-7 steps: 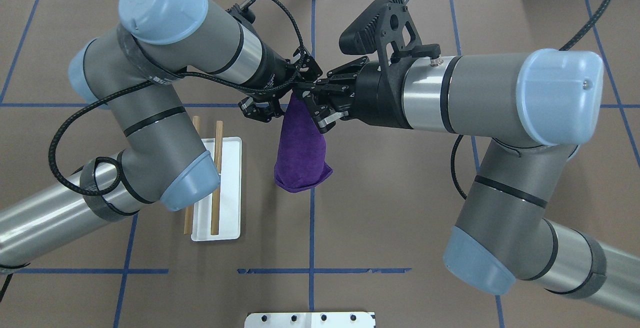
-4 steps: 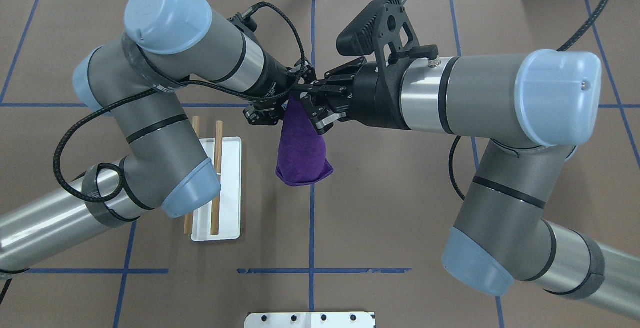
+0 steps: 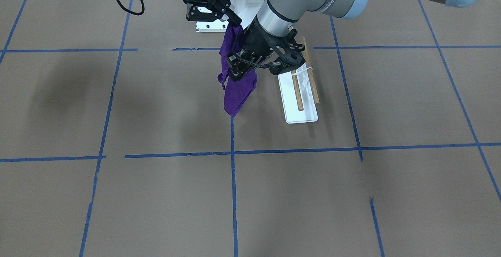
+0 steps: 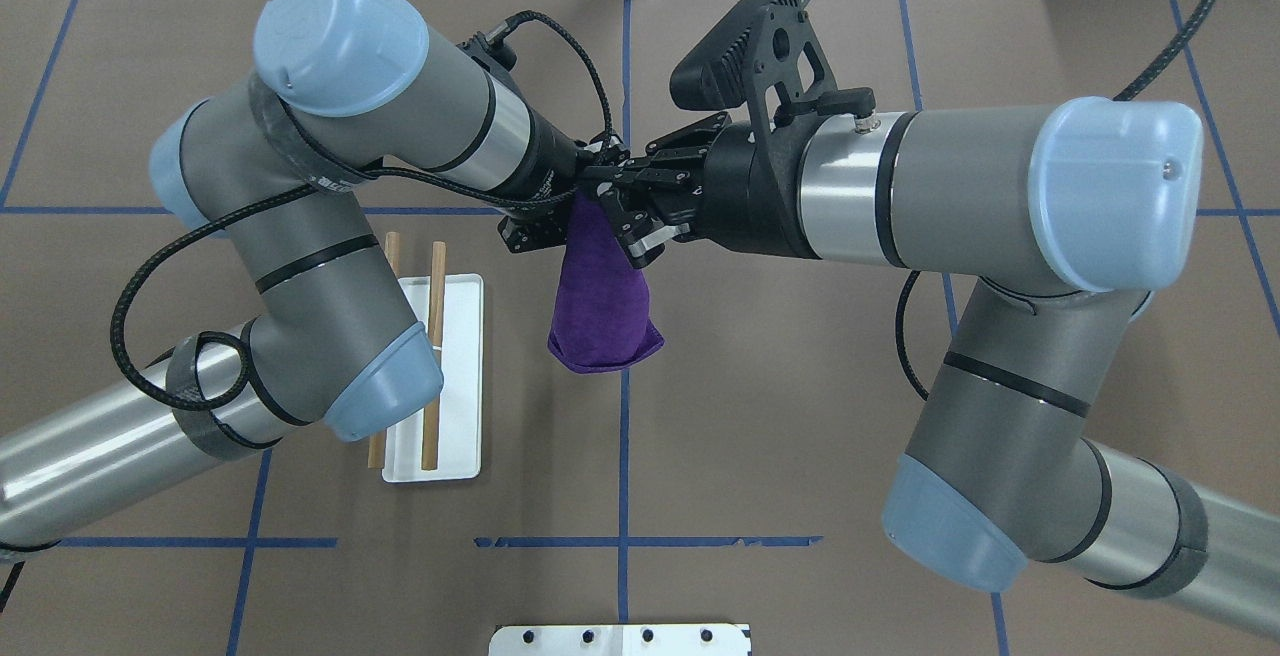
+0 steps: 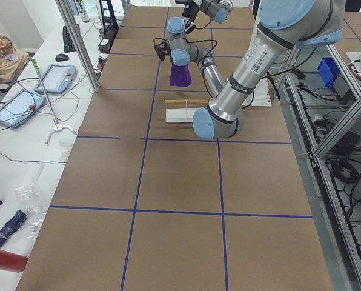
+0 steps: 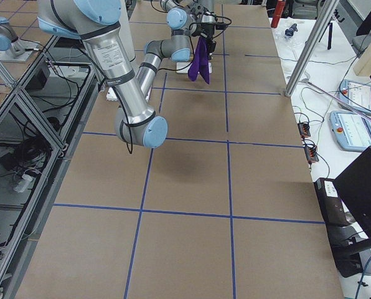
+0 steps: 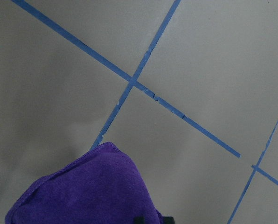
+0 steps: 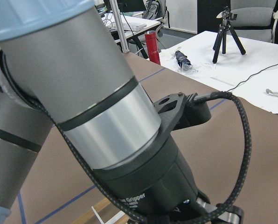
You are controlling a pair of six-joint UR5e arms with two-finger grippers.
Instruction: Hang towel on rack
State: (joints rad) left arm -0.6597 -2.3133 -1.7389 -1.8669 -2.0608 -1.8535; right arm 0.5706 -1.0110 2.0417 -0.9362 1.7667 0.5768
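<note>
The deep purple towel (image 4: 603, 311) hangs bunched above the middle of the table, also seen in the front view (image 3: 236, 90) and the left wrist view (image 7: 83, 193). My right gripper (image 4: 595, 188) is shut on its top corner (image 3: 233, 24). My left gripper (image 4: 565, 206) is closing on the towel's upper part, jaws nearly shut. The rack (image 4: 462, 376) lies to the towel's left: a flat white base with two wooden dowels (image 4: 433, 356), partly hidden by my left arm. It also shows in the front view (image 3: 301, 114).
A large white bolted pedestal plate (image 4: 620, 639) sits at the table's near edge, also in the front view (image 3: 207, 26). Blue tape lines (image 4: 623, 456) cross the brown tabletop. Both forearms meet over the table's centre.
My left gripper has nearly closed on the hanging towel's top. The right gripper and the towel have hardly moved.
</note>
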